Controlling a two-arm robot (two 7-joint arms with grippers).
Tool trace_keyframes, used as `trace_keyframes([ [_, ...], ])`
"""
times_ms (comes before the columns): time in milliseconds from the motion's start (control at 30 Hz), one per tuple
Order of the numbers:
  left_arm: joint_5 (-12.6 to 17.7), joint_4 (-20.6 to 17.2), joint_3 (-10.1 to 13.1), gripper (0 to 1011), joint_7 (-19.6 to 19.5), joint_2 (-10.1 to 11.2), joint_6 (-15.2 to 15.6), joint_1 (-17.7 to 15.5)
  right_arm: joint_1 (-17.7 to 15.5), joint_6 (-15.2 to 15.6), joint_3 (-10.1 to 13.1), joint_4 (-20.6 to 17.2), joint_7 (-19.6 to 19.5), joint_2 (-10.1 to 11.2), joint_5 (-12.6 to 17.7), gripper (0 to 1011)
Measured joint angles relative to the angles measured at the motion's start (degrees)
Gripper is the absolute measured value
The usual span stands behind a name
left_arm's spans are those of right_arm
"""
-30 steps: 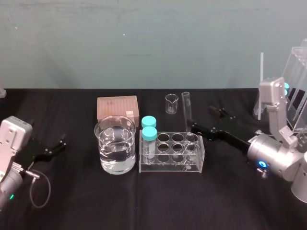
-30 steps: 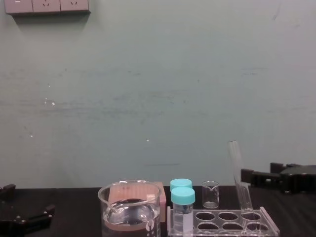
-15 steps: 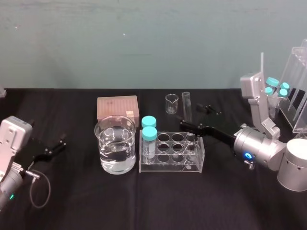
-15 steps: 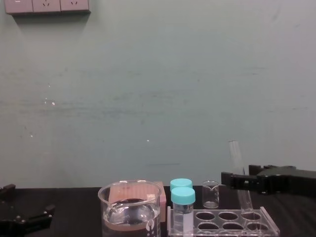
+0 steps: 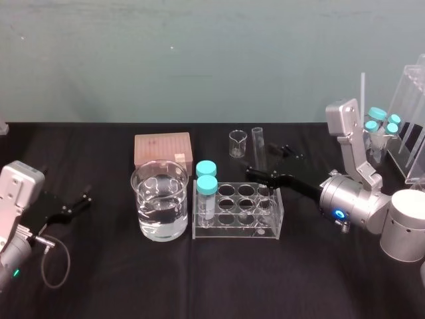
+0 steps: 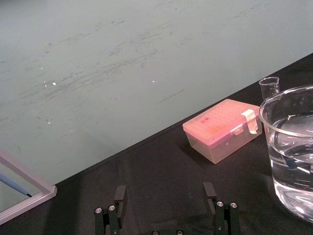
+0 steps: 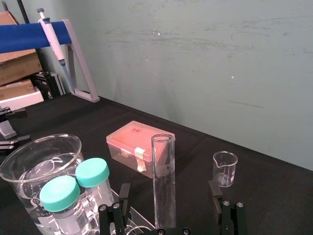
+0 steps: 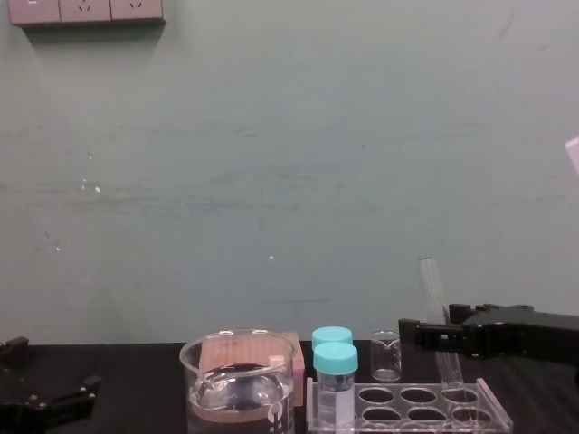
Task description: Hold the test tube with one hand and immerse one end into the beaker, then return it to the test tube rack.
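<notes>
Straddling the test tube, my right hand stands wide; probably slippery, fragile glass, so grip gently mid-length; left hand parked.

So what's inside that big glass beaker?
The beaker holds clear liquid, over half full, and nothing else. The test tube stands in the rack instead. Nothing covers the inside.

Black-covered bench. Pink pipette tip box, lid taped, sat back left. Small clear beaker stood upright to its right, well apart. Two teal-capped vials stood upright, one behind the other, nearer than the box. More teal-capped vials showed far right beside a clear acrylic stand. Sockets were high on the green wall.
</notes>
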Motion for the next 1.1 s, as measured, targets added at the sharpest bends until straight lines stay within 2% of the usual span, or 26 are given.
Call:
trace_keyframes([
  [167, 0.00, 0.00, 0.00, 1000, 0.00, 0.00, 0.00, 0.00, -0.08, 0.00, 0.06, -0.12, 0.00, 0.05, 0.10, 982],
  [367, 0.00, 0.00, 0.00, 1000, 0.00, 0.00, 0.00, 0.00, -0.17, 0.00, 0.12, -0.20, 0.00, 0.08, 0.24, 863],
  [400, 0.00, 0.00, 0.00, 1000, 0.00, 0.00, 0.00, 0.00, -0.18, 0.00, 0.13, -0.21, 0.00, 0.09, 0.26, 804],
  [467, 0.00, 0.00, 0.00, 1000, 0.00, 0.00, 0.00, 0.00, -0.19, 0.01, 0.14, -0.23, 0.00, 0.10, 0.29, 768],
  [500, 0.00, 0.00, 0.00, 1000, 0.00, 0.00, 0.00, 0.00, -0.20, 0.01, 0.15, -0.24, 0.00, 0.11, 0.32, 712],
  [733, 0.00, 0.00, 0.00, 1000, 0.00, 0.00, 0.00, 0.00, -0.23, 0.04, 0.20, -0.29, -0.02, 0.13, 0.39, 490],
  [833, 0.00, 0.00, 0.00, 1000, 0.00, 0.00, 0.00, 0.00, -0.24, 0.05, 0.21, -0.30, -0.03, 0.14, 0.40, 429],
  [867, 0.00, 0.00, 0.00, 1000, 0.00, 0.00, 0.00, 0.00, -0.25, 0.05, 0.21, -0.31, -0.03, 0.15, 0.41, 347],
  [933, 0.00, 0.00, 0.00, 1000, 0.00, 0.00, 0.00, 0.00, -0.26, 0.05, 0.21, -0.33, -0.04, 0.15, 0.43, 333],
  [1000, 0.00, 0.00, 0.00, 1000, 0.00, 0.00, 0.00, 0.00, -0.27, 0.05, 0.21, -0.34, -0.04, 0.15, 0.45, 239],
  [1100, 0.00, 0.00, 0.00, 1000, 0.00, 0.00, 0.00, 0.00, -0.27, 0.05, 0.21, -0.34, -0.04, 0.15, 0.46, 228],
])
